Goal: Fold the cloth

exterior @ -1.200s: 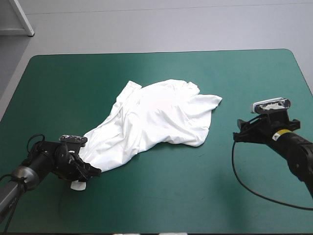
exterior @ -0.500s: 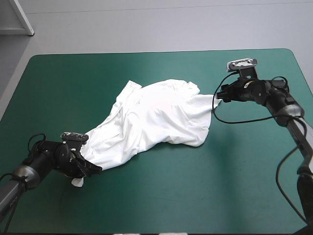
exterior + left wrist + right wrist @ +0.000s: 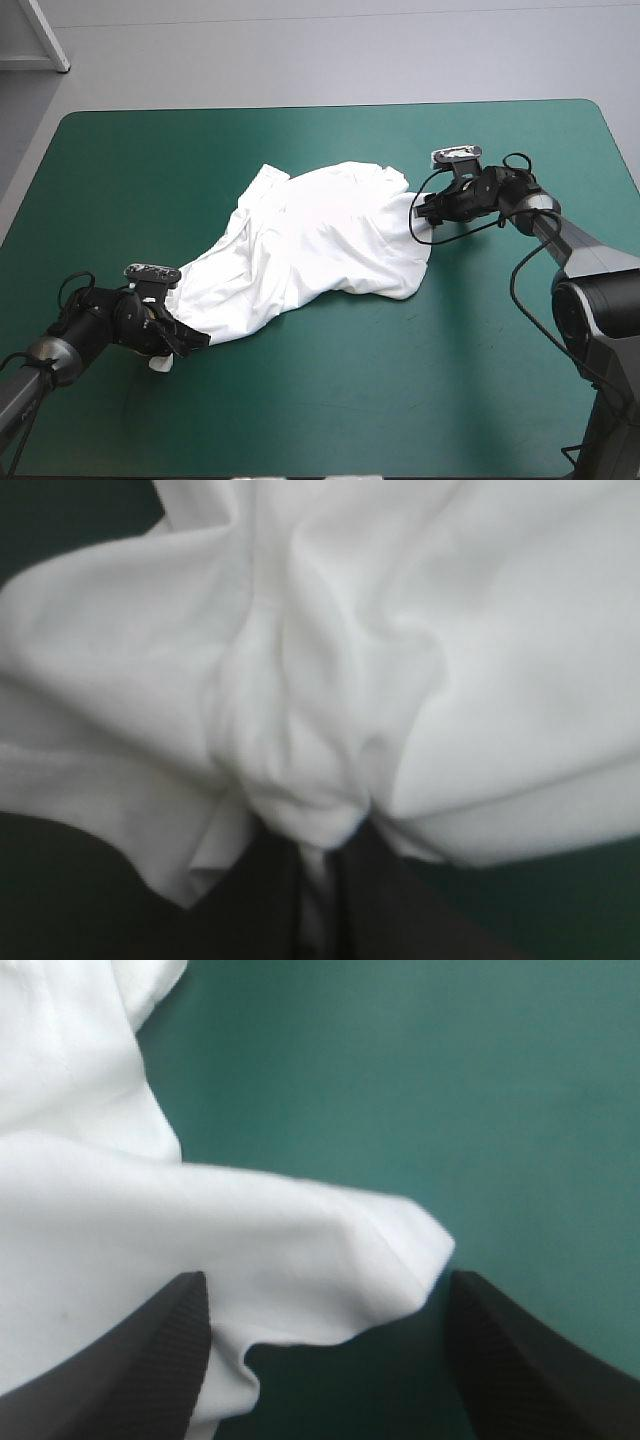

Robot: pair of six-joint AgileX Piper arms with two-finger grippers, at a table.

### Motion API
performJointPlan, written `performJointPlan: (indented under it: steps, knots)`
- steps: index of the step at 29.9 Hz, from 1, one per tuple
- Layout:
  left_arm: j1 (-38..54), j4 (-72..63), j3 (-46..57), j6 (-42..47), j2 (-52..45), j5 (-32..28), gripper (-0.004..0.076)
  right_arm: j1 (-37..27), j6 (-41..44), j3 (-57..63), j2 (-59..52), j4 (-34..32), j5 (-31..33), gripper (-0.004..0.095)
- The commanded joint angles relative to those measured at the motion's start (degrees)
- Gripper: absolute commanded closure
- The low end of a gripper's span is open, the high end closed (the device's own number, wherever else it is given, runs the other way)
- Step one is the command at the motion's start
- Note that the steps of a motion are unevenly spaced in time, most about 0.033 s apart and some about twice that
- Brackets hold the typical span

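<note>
The white, short-sleeved, soft-cloth T-shirt (image 3: pixel 320 245) lay as a rumpled, half-spread heap. The flat teal-green-covered worktop (image 3: pixel 330 410) showed bare on every side of it, so it sat roughly at the middle. It ran as a slanted band from a drawn-out near-left end to a broader far-right end.

The left claw (image 3: pixel 183 338), two broad black fin-shaped fingers, was at the T-shirt's drawn-out near-left end and clenched on it. In the left wrist view the fingers all but met, with a bunched knot of white cloth pinched between them and folds fanning out ahead.

The right claw (image 3: pixel 420 212), with the same black fingers, was at the T-shirt's opposite, far-right edge, released. In the right wrist view its fingers stood wide apart, and a loose white corner of the T-shirt lay between them, not gripped.

By my reading, the folding proper had not begun: no layer was doubled over neatly, and the T-shirt was wrinkled and skewed. One end was secured, and the second grasp was only lined up. Still to do were clenching on that corner, pulling the T-shirt flat, then making the folds
</note>
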State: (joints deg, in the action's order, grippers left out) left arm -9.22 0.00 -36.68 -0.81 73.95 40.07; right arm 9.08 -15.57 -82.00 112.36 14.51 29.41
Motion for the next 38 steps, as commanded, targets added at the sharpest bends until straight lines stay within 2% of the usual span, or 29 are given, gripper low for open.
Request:
performJointPlan:
  steps: [1, 7, 14, 20, 27, 34, 38]
  knots:
    - [0.1, 1.7, -0.2, 0.2, 0.3, -5.6, 0.0705, 0.7, -0.5, -1.8, -2.0, 1.7, -1.9, 0.0396]
    - [0.1, 1.9, -0.5, 0.2, 0.3, -6.5, 0.0705, 0.7, -0.8, -1.9, -2.1, 1.8, -4.6, 0.0930]
    - [0.1, 6.4, -4.8, 2.2, -2.0, -4.8, 0.0705, 0.7, -0.8, -5.0, -5.6, -0.3, -5.2, 0.0926]
    - [0.1, 13.8, -15.4, 5.1, -6.5, -1.8, 0.0705, 0.4, 1.2, -12.5, -11.5, -1.7, -3.6, 0.0924]
    - [0.1, 19.3, -36.7, 4.0, -7.9, 3.3, 0.0705, 0.4, 1.2, -23.2, -17.3, -2.7, 1.2, 0.0925]
    - [0.1, 23.5, -56.8, 0.8, -7.9, 4.1, 0.0705, 0.4, 1.3, -34.4, -23.0, -4.4, 6.0, 0.0924]
    - [0.1, 25.1, -67.2, -3.0, -7.9, 4.2, 0.0705, 0.4, 2.3, -39.8, -26.6, -6.2, 6.1, 0.0924]
